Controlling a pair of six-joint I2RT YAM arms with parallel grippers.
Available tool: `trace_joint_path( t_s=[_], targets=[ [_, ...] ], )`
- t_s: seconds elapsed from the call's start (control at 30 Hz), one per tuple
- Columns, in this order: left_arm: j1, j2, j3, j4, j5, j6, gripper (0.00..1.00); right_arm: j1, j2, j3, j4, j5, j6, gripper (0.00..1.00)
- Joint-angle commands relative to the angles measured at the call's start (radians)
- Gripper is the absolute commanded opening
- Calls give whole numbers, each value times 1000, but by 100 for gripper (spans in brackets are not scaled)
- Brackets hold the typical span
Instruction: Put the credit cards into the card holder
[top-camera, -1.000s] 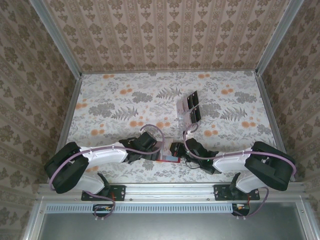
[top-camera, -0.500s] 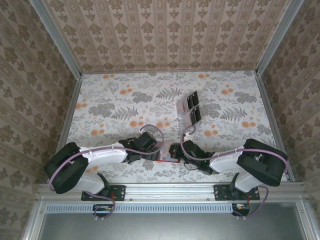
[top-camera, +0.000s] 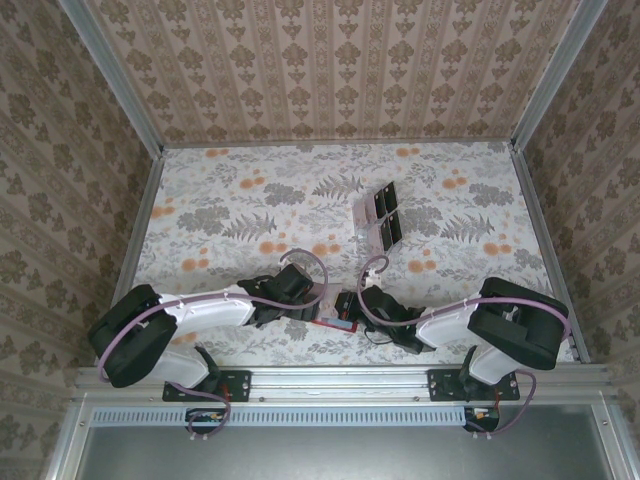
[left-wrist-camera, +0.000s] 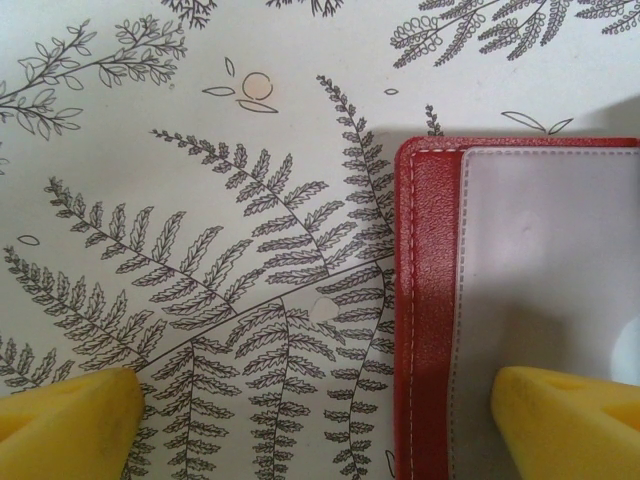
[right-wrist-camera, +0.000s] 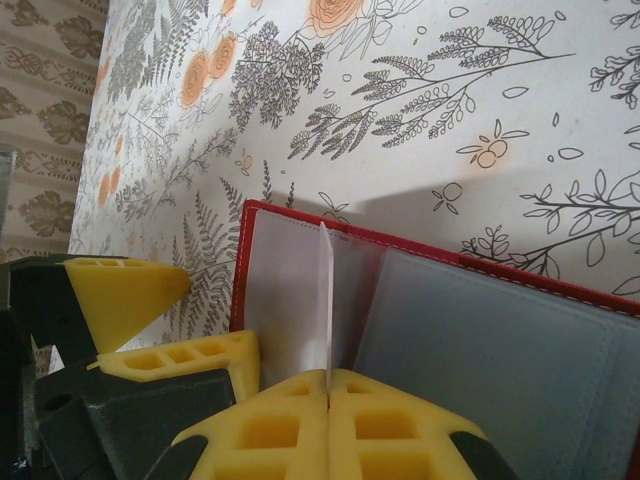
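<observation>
Holds the left tool (left-wrist-camera: 318, 400) wide apart over the red card holder (left-wrist-camera: 430, 300) and the table (left-wrist-camera: 200, 150). Pinches a thin pale sheet (right-wrist-camera: 326, 290) inside it with the right tool (right-wrist-camera: 328, 385).

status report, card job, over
Left gripper open, straddling edge of red stitched wallet. Right gripper shut on its thin translucent flap. Dark flat cards in clear plastic rack. Nothing in the way.

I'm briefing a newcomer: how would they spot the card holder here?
On the floral table, look at the near edge between the left gripper and the right gripper. The card holder lies open there: small, red, stitched, with pale inner pockets, unlike the clear rack of dark cards farther back.
</observation>
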Motion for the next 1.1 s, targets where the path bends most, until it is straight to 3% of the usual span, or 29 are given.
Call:
trace_joint_path(
  t_s=[0.0, 0.5, 1.07],
  targets=[
    [-7, 0, -28, -41, 11, -22, 100, 15, 8, -26, 7, 35, 32, 0],
    [-8, -46, -31, -64, 13, -27, 100, 7, -80, -60, -238, 121, 89, 0],
    [-11, -124, 41, -101, 47, 4, 100, -262, -37, 42, -320, -285, -254, 0]
  ],
)
